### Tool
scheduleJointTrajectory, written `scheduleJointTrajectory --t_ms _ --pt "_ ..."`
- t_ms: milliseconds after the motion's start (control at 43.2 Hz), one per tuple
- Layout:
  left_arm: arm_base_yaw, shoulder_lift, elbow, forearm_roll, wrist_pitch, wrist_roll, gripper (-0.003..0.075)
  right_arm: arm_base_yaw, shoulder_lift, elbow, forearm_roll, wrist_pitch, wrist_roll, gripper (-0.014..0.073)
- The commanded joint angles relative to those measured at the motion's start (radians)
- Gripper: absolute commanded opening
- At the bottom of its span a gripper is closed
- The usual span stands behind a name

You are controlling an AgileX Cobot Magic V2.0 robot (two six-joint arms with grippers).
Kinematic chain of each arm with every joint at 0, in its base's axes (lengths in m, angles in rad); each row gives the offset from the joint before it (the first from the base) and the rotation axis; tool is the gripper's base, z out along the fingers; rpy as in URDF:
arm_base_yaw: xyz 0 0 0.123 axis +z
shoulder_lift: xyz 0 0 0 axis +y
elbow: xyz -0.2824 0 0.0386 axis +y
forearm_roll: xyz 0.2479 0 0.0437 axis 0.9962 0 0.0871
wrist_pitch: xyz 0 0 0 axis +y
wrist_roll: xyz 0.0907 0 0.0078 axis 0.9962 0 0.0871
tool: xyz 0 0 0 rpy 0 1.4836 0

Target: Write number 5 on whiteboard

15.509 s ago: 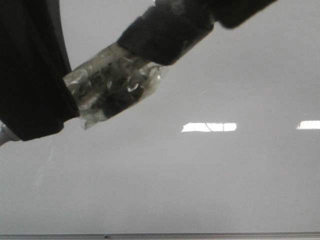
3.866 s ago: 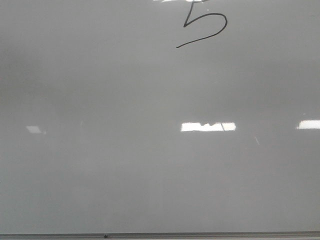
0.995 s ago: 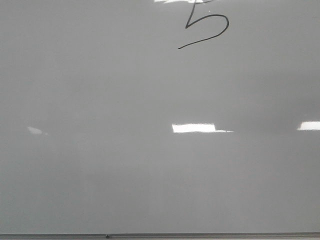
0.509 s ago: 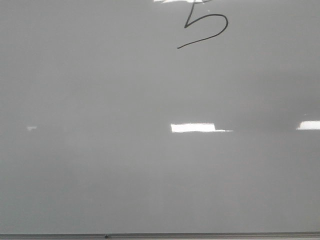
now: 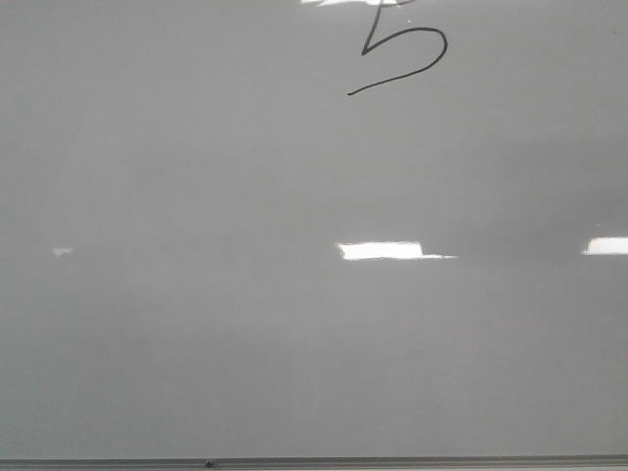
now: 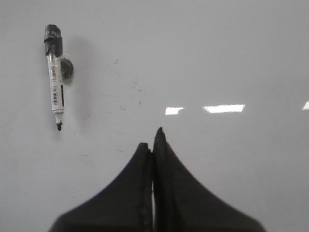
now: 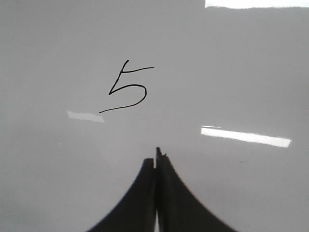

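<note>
The number 5 (image 7: 126, 90) is drawn in thin black stroke on the whiteboard (image 5: 294, 343), and our right hand (image 7: 156, 155) is drawn back from it, fingers pressed together and empty. Our left hand (image 6: 152, 140) is likewise closed on nothing, with a marker (image 6: 55, 77) lying on the whiteboard apart from it.

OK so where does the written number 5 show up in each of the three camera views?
Front view: the number 5 sits at the top edge, right of centre, its top cut off.
Left wrist view: not in it; only a marker lies on the board.
Right wrist view: whole, upper left of centre, beyond the right gripper.
Shared landmark: the glossy whiteboard itself.
</note>
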Motion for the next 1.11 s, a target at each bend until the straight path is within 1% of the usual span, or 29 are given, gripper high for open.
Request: scheduleJointTrajectory --t_ms 0,347,463,556,625,718,833,880,1088 --pt "-0.004 -0.013 0.006 0.000 -0.075 -0.009 -0.0020 -0.006 0.014 -0.024 -0.001 -0.080 -0.003 -0.0060" --pt "-0.004 -0.013 0.006 0.000 -0.075 -0.009 -0.0020 -0.006 0.013 -0.010 -0.009 -0.093 -0.003 -0.0060" --pt "-0.004 -0.013 0.006 0.000 -0.075 -0.009 -0.0020 -0.013 0.011 0.051 -0.042 -0.170 -0.003 -0.0060" --pt "-0.004 -0.013 0.006 0.000 -0.075 -0.009 -0.0020 -0.030 -0.010 0.143 -0.046 -0.272 -0.003 -0.0060" --pt "-0.004 -0.013 0.006 0.000 -0.075 -0.009 -0.0020 -0.049 -0.034 0.209 -0.051 -0.311 -0.003 -0.0060" --pt "-0.004 -0.013 0.006 0.000 -0.075 -0.009 -0.0020 -0.081 -0.073 0.297 -0.059 -0.304 -0.003 -0.0060" --pt "-0.004 -0.013 0.006 0.000 -0.075 -0.009 -0.0020 -0.115 -0.111 0.369 -0.059 -0.299 -0.003 -0.0060" --pt "-0.004 -0.013 0.006 0.000 -0.075 -0.009 -0.0020 -0.122 -0.110 0.370 -0.059 -0.264 -0.003 -0.0060" --pt "-0.004 -0.013 0.006 0.000 -0.075 -0.009 -0.0020 -0.129 -0.110 0.370 -0.059 -0.235 -0.003 -0.0060"
